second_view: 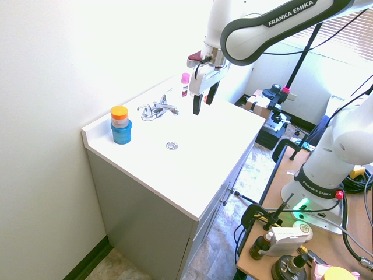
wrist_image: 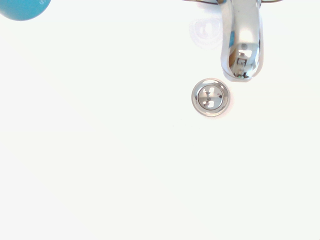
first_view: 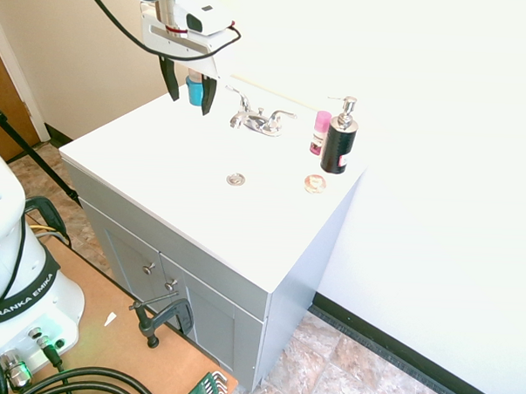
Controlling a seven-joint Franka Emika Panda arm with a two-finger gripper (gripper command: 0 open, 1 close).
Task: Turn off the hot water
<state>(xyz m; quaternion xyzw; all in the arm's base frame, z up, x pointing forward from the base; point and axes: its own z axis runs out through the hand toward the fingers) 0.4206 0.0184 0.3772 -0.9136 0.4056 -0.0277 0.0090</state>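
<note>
A chrome two-handle faucet [first_view: 259, 120] [second_view: 156, 109] stands at the back of the white sink top [first_view: 160, 158]. Its spout [wrist_image: 241, 45] reaches over the round drain [wrist_image: 211, 97] [first_view: 236, 179] [second_view: 171, 146]. My gripper [first_view: 189, 89] [second_view: 204, 100] hangs open and holds nothing, well above the basin and in front of the faucet, apart from both handles. I cannot make out any running water against the bright white sink.
A blue container with an orange top [second_view: 120, 125] [first_view: 194, 89] [wrist_image: 22, 7] stands at one back corner. A black soap dispenser [first_view: 339, 139], a pink bottle [first_view: 320, 132] [second_view: 185, 83] and a small round dish [first_view: 315, 184] sit at the other end.
</note>
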